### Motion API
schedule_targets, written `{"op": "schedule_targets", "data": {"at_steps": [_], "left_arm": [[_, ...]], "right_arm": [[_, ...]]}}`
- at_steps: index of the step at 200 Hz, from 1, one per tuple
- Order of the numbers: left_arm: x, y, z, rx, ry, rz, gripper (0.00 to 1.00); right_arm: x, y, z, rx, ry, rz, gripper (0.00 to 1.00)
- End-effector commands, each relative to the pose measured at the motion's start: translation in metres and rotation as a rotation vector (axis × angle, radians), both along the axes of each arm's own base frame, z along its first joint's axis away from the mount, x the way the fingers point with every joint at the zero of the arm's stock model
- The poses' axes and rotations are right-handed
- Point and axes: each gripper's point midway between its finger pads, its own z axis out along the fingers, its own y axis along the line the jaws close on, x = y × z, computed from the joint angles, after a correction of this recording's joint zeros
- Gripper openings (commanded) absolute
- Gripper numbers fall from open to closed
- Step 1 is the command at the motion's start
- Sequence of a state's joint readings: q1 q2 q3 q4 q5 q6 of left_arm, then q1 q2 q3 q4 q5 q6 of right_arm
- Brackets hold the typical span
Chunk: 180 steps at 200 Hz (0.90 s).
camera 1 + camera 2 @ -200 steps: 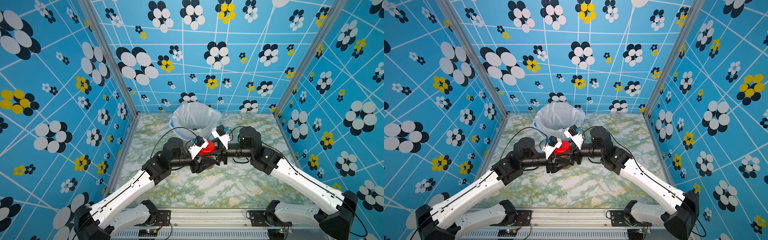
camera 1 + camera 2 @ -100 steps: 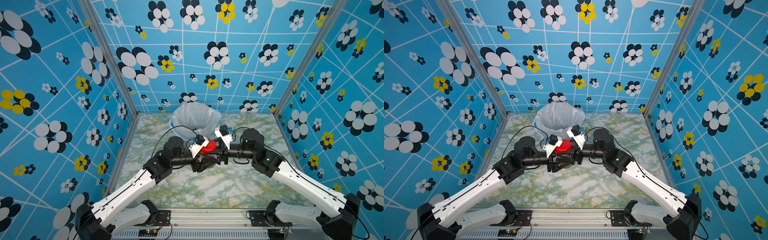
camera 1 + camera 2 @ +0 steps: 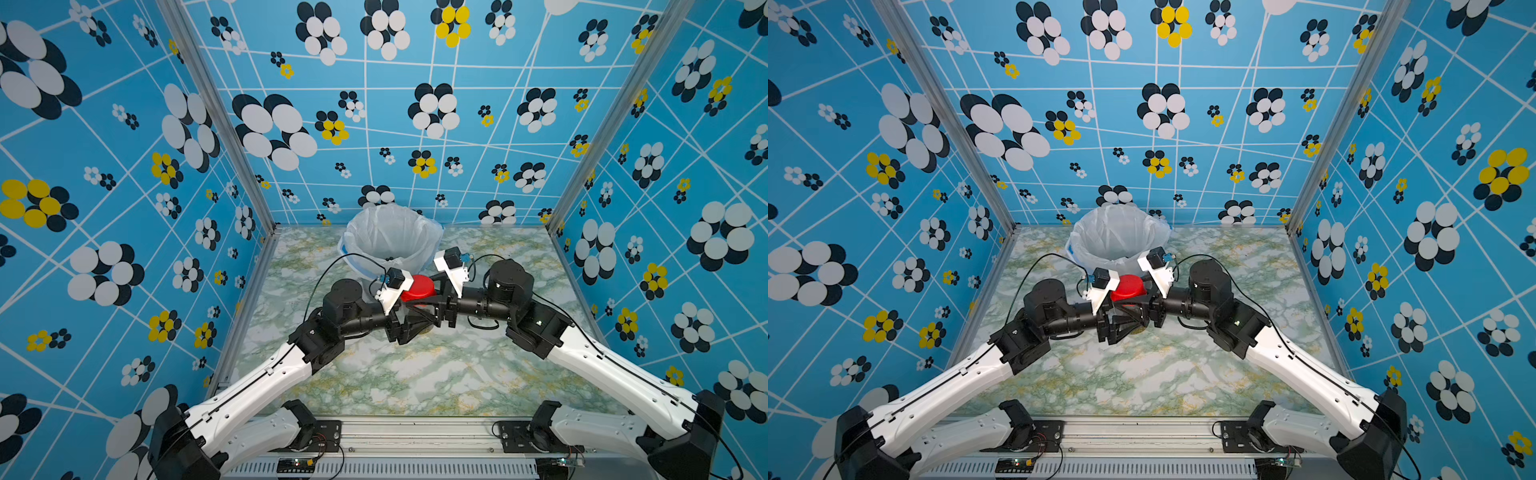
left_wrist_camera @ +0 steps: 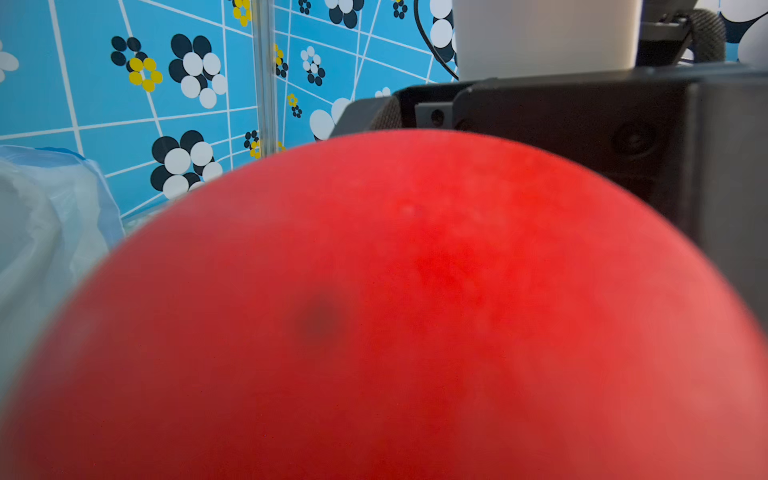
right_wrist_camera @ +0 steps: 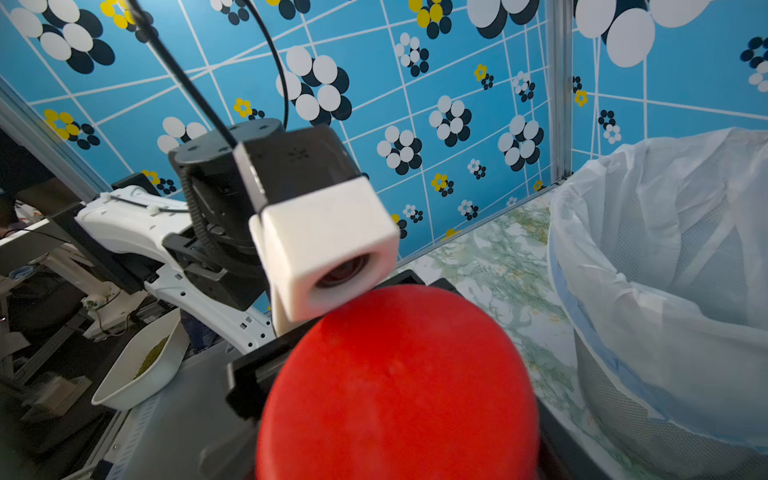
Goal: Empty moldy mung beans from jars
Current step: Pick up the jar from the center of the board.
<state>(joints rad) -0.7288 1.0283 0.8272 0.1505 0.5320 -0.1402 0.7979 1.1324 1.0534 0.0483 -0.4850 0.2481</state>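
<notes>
One of the jars shows mostly by its wide red lid (image 3: 417,287), raised over the table just in front of the bucket; the lid (image 3: 1128,287) appears in both top views. My left gripper (image 3: 415,323) and right gripper (image 3: 427,313) meet under it from opposite sides. The lid (image 5: 399,386) sits between the right gripper's dark fingers, which are shut on the jar. In the left wrist view the lid (image 4: 374,311) fills the picture and hides the left jaws. Parts of the jar's clear body and its brownish bottom show between and below the fingers.
The grey bucket lined with a white bag (image 3: 432,232) stands at the back middle, close behind the lid; its bag (image 5: 665,291) is beside the jar. Patterned blue walls close three sides. A white bowl (image 5: 137,365) lies outside the cell.
The jar stays in nearly the same spot in front of the bucket. The right arm's elbow has drifted slightly right and toward the near edge.
</notes>
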Motion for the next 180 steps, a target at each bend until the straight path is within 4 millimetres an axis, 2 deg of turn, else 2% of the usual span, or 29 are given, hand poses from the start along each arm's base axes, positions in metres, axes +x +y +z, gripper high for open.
{"op": "schedule_targets", "data": {"at_steps": [1, 35, 65, 123, 156, 180], "left_arm": [[0.036, 0.017, 0.001, 0.010, -0.030, 0.210, 0.85], [0.043, 0.026, -0.001, 0.018, -0.017, 0.278, 0.84], [0.045, 0.029, -0.009, 0.004, 0.011, 0.294, 0.86], [0.045, 0.017, -0.017, -0.017, 0.032, 0.238, 0.87], [0.045, 0.009, -0.020, -0.049, 0.056, 0.207, 0.88], [0.045, 0.009, -0.025, -0.057, 0.069, 0.207, 0.87]], "right_arm": [[-0.017, -0.006, 0.042, 0.121, -0.023, 0.027, 0.44], [-0.013, -0.006, 0.039, 0.114, -0.022, 0.004, 0.43], [-0.011, -0.010, 0.046, 0.135, -0.040, -0.025, 0.43], [-0.007, -0.014, 0.048, 0.138, -0.017, -0.060, 0.42], [-0.009, -0.023, 0.057, 0.155, -0.047, -0.085, 0.42], [-0.005, -0.024, 0.053, 0.133, -0.048, -0.107, 0.42]]}}
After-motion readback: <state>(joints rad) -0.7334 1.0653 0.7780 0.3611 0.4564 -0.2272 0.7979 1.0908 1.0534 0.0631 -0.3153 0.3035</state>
